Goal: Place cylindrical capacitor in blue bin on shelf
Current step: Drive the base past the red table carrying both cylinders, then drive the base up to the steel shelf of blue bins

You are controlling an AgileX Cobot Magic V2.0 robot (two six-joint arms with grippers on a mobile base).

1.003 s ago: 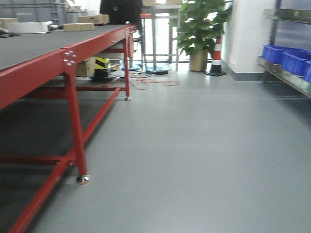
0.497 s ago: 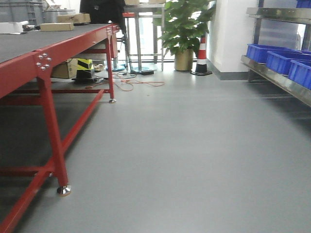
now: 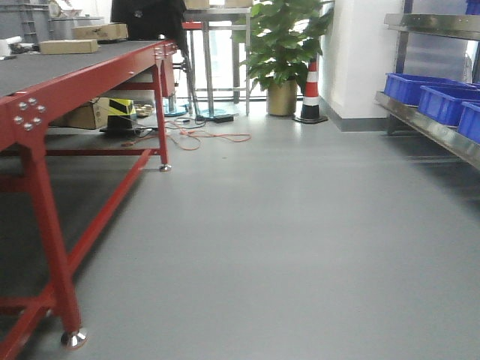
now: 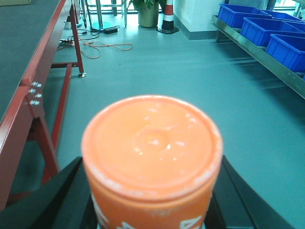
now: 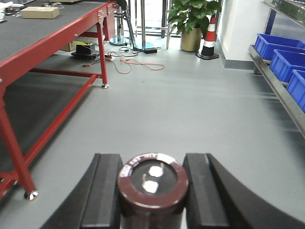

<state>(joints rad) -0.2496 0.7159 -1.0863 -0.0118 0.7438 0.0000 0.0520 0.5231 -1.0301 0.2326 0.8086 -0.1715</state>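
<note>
The right tool (image 5: 151, 188) is clamped on the cylindrical capacitor (image 5: 152, 179), pads (image 5: 107, 191) against opposite sides of its dark body, 2 terminals (image 5: 155, 171) up, above the floor (image 5: 190, 109) and well apart from the blue bins (image 5: 286, 64) on the shelf (image 5: 272, 86) ledge. It looks rigid, smooth and fairly light, so this side hold suits; the left tool (image 4: 151, 205) clasps an orange cylinder (image 4: 151, 143).

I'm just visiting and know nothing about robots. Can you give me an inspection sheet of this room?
Surface: grey floor; red table with dark top at left.
Job's things: dark capacitor in the right end effector; shelf with blue bins at right.
Clutter: cardboard boxes on the table.
End effectors: right shut on the capacitor; left end effector shut on an orange cylinder.
Cables: orange cable loose on the floor near the table.
Surroundings: potted plant, striped cone by a white wall.
</note>
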